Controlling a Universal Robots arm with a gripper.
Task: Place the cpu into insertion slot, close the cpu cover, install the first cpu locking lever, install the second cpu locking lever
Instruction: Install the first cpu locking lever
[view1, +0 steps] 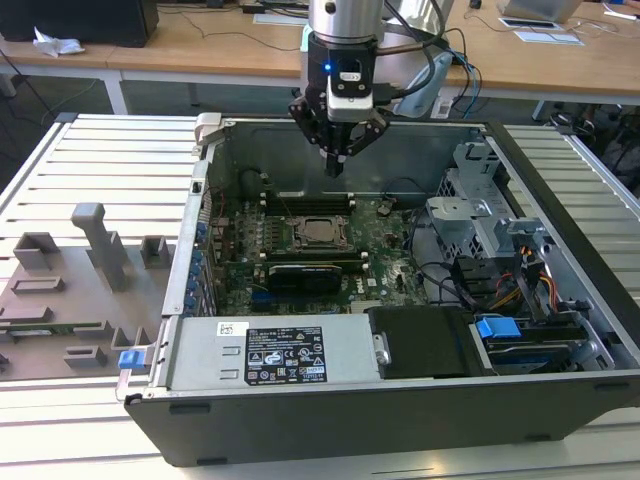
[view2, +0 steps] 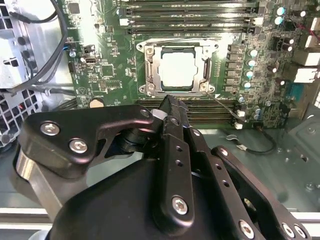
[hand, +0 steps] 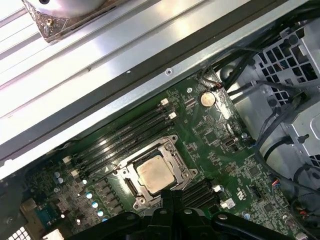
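The cpu (view2: 178, 70) lies flat in its socket on the green motherboard, its dull silver top facing up. The cpu cover (view2: 150, 71), a thin silver frame, lies down around it. A thin wire lever (view2: 222, 106) angles out from one socket corner. In the exterior view my gripper (view1: 335, 165) hangs above the socket (view1: 320, 230), apart from it and nearer the case's back wall. Its black fingers (view2: 171, 107) are shut together with nothing between them. In the first wrist view the cpu (hand: 156, 175) sits just beyond the fingertips (hand: 170, 199).
Memory slots (view2: 190, 15) run along both sides of the socket. A long black card (view1: 310, 272) lies nearer the case front. Drive cages and cables (view1: 480, 230) fill the exterior view's right. The case wall (hand: 150, 65) stands close behind the socket. A grey fixture tray (view1: 80, 280) rests outside.
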